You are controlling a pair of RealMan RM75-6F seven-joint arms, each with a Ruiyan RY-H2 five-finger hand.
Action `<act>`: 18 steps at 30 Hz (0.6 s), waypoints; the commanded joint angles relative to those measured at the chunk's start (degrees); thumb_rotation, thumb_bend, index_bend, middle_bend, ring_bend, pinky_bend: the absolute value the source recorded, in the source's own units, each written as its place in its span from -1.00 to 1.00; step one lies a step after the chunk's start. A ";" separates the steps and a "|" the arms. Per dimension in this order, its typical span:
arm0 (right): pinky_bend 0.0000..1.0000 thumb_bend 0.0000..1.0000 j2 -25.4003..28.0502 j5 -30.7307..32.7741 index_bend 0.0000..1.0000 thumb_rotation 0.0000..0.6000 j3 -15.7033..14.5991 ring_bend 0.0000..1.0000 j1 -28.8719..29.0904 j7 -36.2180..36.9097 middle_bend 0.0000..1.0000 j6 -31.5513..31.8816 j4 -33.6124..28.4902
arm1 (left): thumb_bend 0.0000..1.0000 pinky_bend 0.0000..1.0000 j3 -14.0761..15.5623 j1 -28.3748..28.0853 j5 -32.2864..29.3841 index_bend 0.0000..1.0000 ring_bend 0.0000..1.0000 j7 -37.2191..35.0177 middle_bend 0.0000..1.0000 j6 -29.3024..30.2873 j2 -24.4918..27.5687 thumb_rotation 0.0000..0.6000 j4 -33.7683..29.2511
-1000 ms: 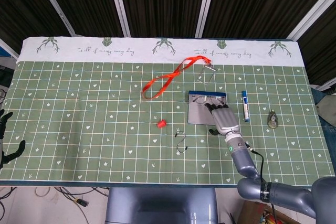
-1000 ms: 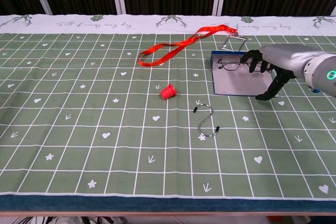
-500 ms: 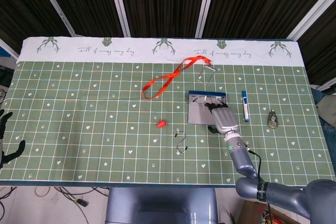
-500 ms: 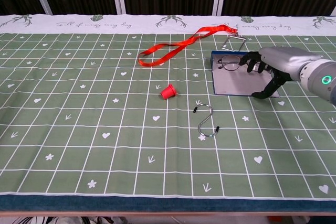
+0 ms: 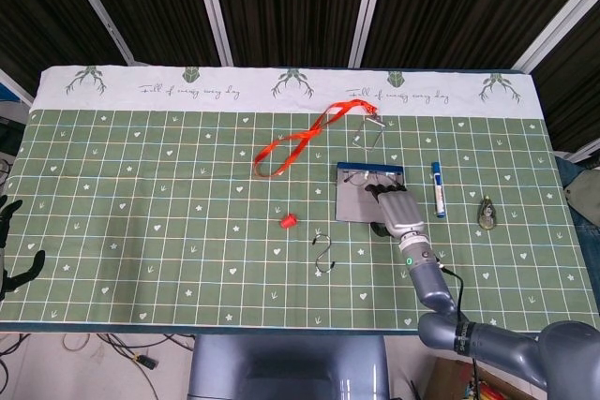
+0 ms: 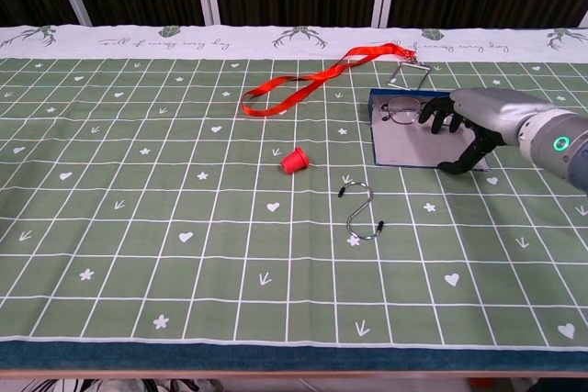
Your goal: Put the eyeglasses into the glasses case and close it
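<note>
The right hand lies over the open case, its fingers curled down at the right end of the glasses, which sit in the case along its far edge. Whether the fingertips actually pinch the frame or only touch it cannot be told from either view; in the head view the hand hides that end of the glasses. The thumb points down to the near right corner of the case, at its edge. The grey inside of the case lies flat and open to the left of the palm.

Just right of the hand lies a blue-and-white pen, and further right a small dark clip. Beyond the fingers, past the case, a metal ring joins a red lanyard that trails away to the far left. Left of the hand lies a small red cap, and nearer the robot on that side lies a metal S-hook.

The left hand shows only at the left edge of the head view, off the table, fingers spread and holding nothing
</note>
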 commanded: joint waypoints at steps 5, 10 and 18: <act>-0.57 -0.26 0.73 -1.18 -0.59 1.00 -0.29 -0.53 -0.44 -0.04 -0.55 -0.20 -0.90 | -0.30 -1.00 0.02 -0.02 -0.01 -0.80 -1.00 0.23 -1.00 0.00 -0.05 1.00 0.02; -0.58 -0.28 1.18 -1.53 -0.63 1.00 -0.48 -0.58 -0.61 -0.33 -0.59 -0.66 -1.52 | -0.30 -1.00 0.02 -0.01 0.00 -0.80 -1.00 0.31 -1.00 0.06 -0.08 1.00 0.01; -0.59 -0.28 1.16 -1.44 -0.65 1.00 -0.16 -0.60 -0.68 -0.73 -0.60 -1.01 -1.18 | -0.30 -1.00 -0.03 -0.02 -0.12 -0.80 -1.00 0.37 -1.00 0.04 -0.10 1.00 0.02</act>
